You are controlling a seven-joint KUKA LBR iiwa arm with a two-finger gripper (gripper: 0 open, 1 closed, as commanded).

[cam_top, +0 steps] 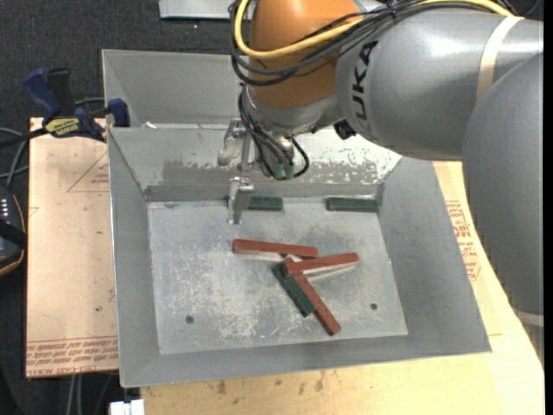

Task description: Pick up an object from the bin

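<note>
**Grey bin, tool down by the back wall**

Grey metal bin (130, 232) on my screen, its floor scuffed pale, seen from above and a little to one side. The arm (449, 76) comes in from the right under its orange cover (294, 41), and the tool (238, 204) hangs low at the back of the floor, where it meets the sloping rear wall. I cannot tell whether the tool is released or clenched, and I see nothing held in it.

Just right of the tool lies a short green bar (266, 204), flat along the foot of the rear wall. Its left end is close to the tool's tip, but I cannot tell if they touch. A second green bar (352, 204) lies farther right on the same line, well apart from the first.

Nearer the middle of the floor sits a small heap (302, 275) of crossed bars. One red bar (273, 249) lies across its top left, a dark green one (298, 294) slants below, and more red ones lie beside it.
</note>
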